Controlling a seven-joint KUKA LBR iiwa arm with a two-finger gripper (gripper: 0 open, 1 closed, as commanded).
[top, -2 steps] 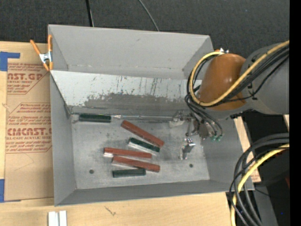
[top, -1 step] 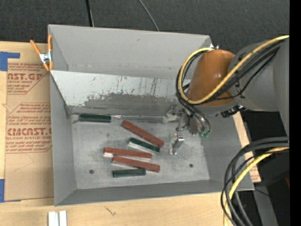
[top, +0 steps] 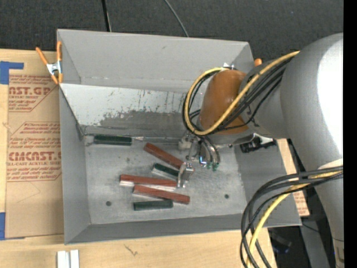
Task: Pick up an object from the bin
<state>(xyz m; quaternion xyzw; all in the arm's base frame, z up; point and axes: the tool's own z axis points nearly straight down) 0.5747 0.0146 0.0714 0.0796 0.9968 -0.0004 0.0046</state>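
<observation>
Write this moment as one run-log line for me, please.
gripper: down at stick heap | nearest: green stick, red stick | held: nothing visible

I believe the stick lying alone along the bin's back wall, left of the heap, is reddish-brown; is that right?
Not quite: the camera view shows that the lone stick is dark green, not reddish-brown. It does lie alone along the back wall of the bin, left of the heap.

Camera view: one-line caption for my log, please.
The claw low over a heap of red-brown and dark green bars in the grey bin; one green bar lies apart by the back wall.
</observation>
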